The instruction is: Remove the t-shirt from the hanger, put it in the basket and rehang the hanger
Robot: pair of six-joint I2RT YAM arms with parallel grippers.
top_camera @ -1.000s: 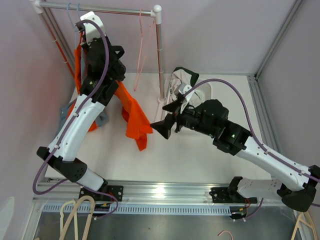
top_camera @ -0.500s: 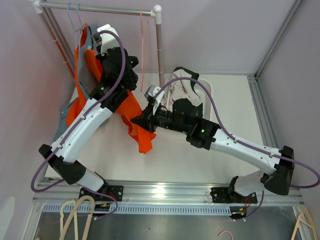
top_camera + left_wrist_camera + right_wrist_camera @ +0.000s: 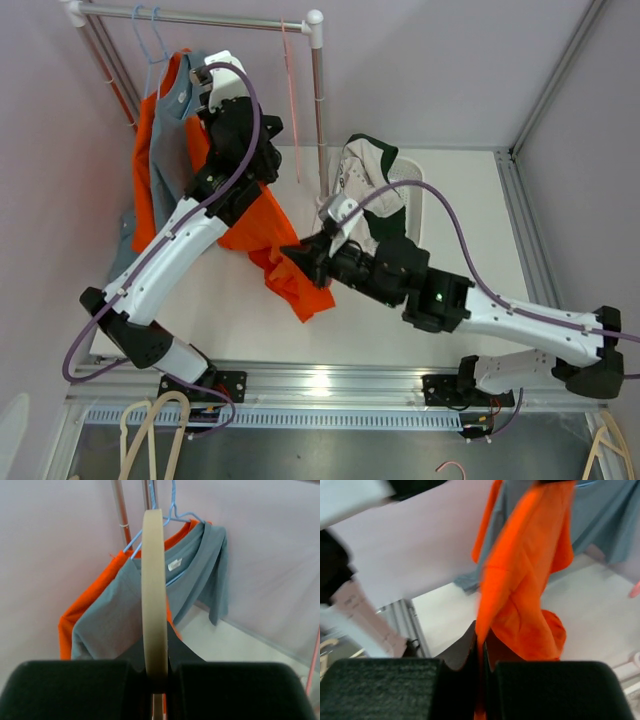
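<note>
- Orange t-shirt (image 3: 262,222): stretched in mid-air above the desk (image 3: 250,330), long axis slanting from the rack (image 3: 200,18) down toward the near edge.
- Left end effector (image 3: 154,672): clamped on the cream hanger (image 3: 153,580), at the shirt's upper end.
- Right end effector (image 3: 480,655): pinched on the lower hem and nearer the free cloth. A pull away from the hanger looks next.
</note>
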